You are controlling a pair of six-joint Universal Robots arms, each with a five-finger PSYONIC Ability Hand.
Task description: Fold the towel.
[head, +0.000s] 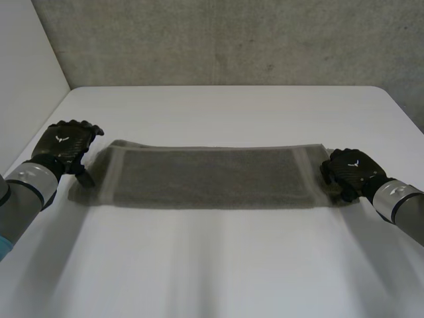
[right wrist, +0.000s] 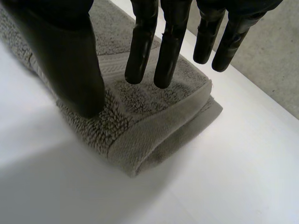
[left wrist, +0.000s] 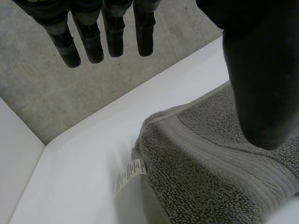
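One grey towel (head: 205,177) lay flat on the white bench (head: 218,106). Its long axis ran side to side across the robot's front, with one short end toward each arm. The towel lay in two layers, and in the right wrist view the doubled layers met in a rounded fold at the end corner.

The left robot hand (head: 66,146) sat at the towel's left end. Its fingers (left wrist: 93,44) were straight and apart, out over bare bench beyond the towel's corner. Its thumb (left wrist: 261,84) hung above the woven band and held nothing. One white label (left wrist: 128,175) stuck out from the towel's edge near that corner.

The right robot hand (head: 351,169) sat at the towel's right end. Its fingers (right wrist: 142,46) were extended and spread above the cloth without gripping it. Its thumb (right wrist: 70,60) came down close to the pile, but I could not tell whether the tip touched it.

The left thumb hid part of the band, and the right thumb and fingers covered much of the towel's end. In the head view the towel's near left corner was in plain view. There were two robot hands, one towel and one label.
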